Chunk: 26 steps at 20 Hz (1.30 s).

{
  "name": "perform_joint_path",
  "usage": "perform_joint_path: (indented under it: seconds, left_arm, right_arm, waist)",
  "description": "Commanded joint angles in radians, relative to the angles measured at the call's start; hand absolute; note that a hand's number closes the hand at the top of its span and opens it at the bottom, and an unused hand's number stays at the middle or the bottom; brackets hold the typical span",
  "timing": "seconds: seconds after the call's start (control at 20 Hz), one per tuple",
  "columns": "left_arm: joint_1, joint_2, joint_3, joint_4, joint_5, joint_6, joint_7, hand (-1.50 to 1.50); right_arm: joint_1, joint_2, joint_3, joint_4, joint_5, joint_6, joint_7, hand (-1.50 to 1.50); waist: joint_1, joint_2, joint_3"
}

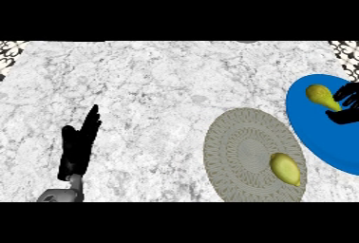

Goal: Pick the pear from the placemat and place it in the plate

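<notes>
Two yellow fruits: you've got the pear (pixel 319 96) on the blue plate (pixel 316 137), R robot hand (pixel 348 102) at its narrow end, grip can't tell. Other fruit (pixel 285 168) on grey mat (pixel 238 156). L robot hand (pixel 79 142) open, straight, over bench (pixel 154 95) at left.

Yellow pear (pixel 320 96) on blue plate (pixel 317 138)

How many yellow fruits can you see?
2. One yellow fruit lies on the blue plate beside the right hand; the other yellow fruit lies on the grey placemat. The hand could hide more.
</notes>
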<state>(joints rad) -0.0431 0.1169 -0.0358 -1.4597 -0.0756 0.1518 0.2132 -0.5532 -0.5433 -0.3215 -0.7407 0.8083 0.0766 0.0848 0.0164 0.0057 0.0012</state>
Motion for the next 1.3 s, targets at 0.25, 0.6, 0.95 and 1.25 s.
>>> perform_joint_path:
  seconds: [0.25, 0.6, 0.95, 1.25]
  left_arm:
    - [0.004, 0.013, 0.025, 0.024, 0.000, -0.007, -0.012, 0.00]
    - [-0.013, 0.004, 0.043, 0.031, 0.014, 0.002, -0.003, 0.00]
    - [0.034, 0.006, 0.015, -0.074, 0.004, -0.022, 0.041, 0.00]
    - [0.028, -0.023, 0.027, 0.015, -0.017, -0.001, -0.033, 0.00]
  right_arm:
    - [-0.015, -0.015, -0.118, 0.029, -0.194, 0.044, -0.304, -1.50]
    - [0.021, -0.003, -0.369, 0.005, -0.499, 0.132, -0.415, -1.50]
    - [0.045, -0.069, -0.374, 0.150, -0.577, 0.238, -0.520, -1.50]
    - [0.142, 0.018, -0.312, 0.001, -0.636, 0.255, -0.554, -1.50]
  waist:
    - [-0.013, -0.004, 0.000]
    - [-0.035, -0.008, 0.000]
    - [-0.006, -0.004, 0.000]
    - [-0.017, -0.007, -0.001]
